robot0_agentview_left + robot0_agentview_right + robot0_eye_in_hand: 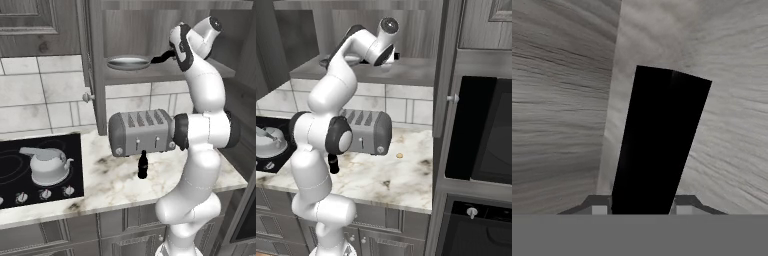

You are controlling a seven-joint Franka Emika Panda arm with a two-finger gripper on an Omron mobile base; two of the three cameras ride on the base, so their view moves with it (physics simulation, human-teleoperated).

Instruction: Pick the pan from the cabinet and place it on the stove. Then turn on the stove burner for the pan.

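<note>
The cabinet stands with its door swung open above the marble counter, and the pan sits flat on its lower shelf, its black handle pointing out toward the arm (the easiest part to grab). The gripper has its 2 tips on either side of that handle, apparently clamped on it, while the stove to the left carries a kettle.

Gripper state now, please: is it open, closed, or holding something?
Gripper: closed on the long black handle of the round silver steel frying pan, inside the dark grey wall cabinet.
</note>
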